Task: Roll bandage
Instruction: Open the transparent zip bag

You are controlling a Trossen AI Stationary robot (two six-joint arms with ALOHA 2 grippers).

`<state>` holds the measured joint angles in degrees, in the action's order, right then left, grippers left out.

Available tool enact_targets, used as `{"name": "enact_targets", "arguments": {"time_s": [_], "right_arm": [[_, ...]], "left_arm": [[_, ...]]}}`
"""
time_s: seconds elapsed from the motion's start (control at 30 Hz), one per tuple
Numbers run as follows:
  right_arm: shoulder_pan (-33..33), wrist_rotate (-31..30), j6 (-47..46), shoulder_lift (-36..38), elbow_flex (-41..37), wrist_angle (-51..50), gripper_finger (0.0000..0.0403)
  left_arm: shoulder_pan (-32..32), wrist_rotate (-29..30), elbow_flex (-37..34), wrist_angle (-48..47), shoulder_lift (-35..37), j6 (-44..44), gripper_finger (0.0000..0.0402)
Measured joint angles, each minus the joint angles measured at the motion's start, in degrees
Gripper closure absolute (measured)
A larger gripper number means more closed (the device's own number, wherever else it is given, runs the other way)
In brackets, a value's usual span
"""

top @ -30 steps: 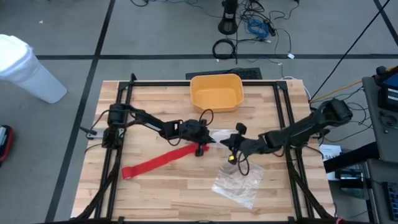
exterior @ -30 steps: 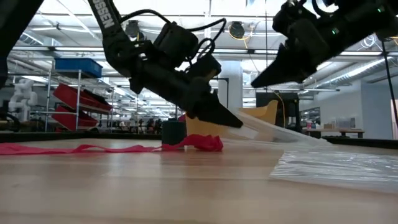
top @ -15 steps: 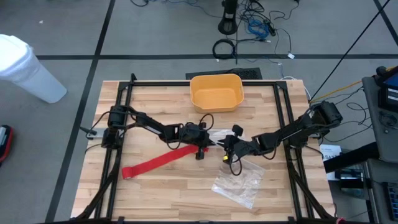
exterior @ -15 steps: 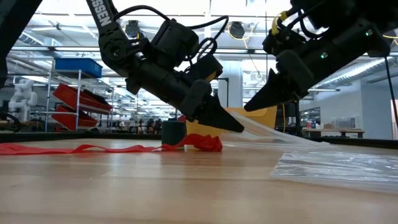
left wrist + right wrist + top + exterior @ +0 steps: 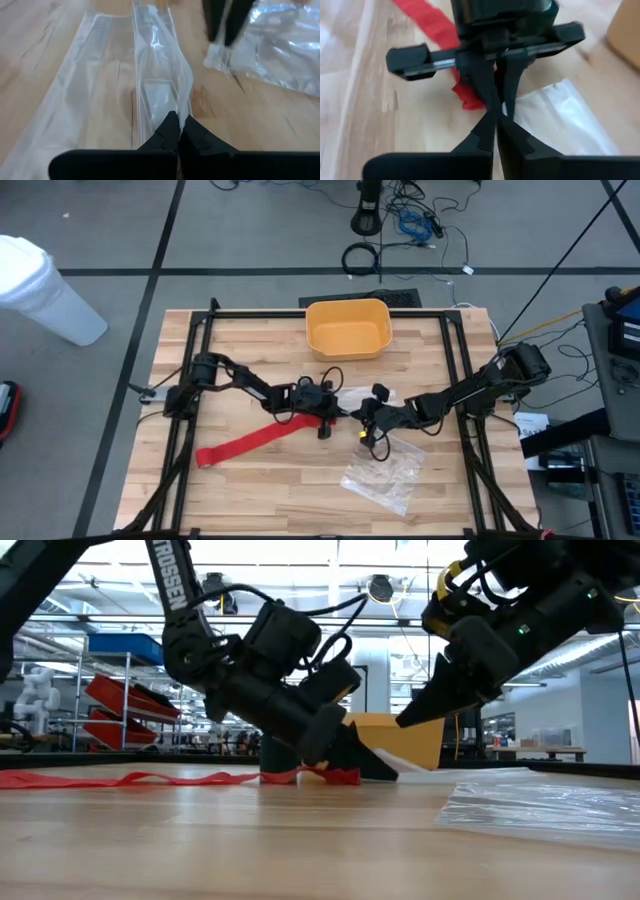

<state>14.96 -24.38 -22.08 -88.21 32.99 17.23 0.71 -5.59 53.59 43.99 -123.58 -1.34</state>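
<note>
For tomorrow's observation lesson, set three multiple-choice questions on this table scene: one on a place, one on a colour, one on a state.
1. Where does the yellow bin stand?
A. at the table's far edge
B. on the red strip
C. on the floor

2. What colour is the bandage?
A. blue
B. red
C. white

3. How are the left gripper's fingers?
A. wide open
B. shut on the clear plastic bag
C. shut on the bin

Answers:
1 A: the high view shows it at the far edge.
2 B: a red band lies on the wood.
3 B: the left wrist view shows plastic pinched between its tips.
</note>
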Motion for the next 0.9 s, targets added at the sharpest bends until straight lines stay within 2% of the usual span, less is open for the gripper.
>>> {"name": "enact_targets", "arguments": {"time_s": [0.13, 0.23, 0.43, 0.9], "right_arm": [[-0.13, 0.00, -0.91, -1.27, -0.02, -0.94, 0.0402], [-0.20, -2.63, -1.25, -3.09, 0.02, -0.33, 0.0403], [-1.51, -2.62, -1.58, -6.59, 0.00, 2.78, 0.0403], [-2.18, -2.43, -1.36, -3.93, 0.02, 2.98, 0.0403]], "left_arm": [[0.00, -0.21, 0.73, 2.95, -2.76, 3.19, 0.0402], [-0.04, -0.26, 1.24, 3.52, -4.28, 5.21, 0.0402], [-0.09, -0.27, 1.24, 3.61, -4.43, 5.09, 0.0402], [-0.04, -2.38, 1.15, 4.11, -4.51, 3.68, 0.0402]]}}
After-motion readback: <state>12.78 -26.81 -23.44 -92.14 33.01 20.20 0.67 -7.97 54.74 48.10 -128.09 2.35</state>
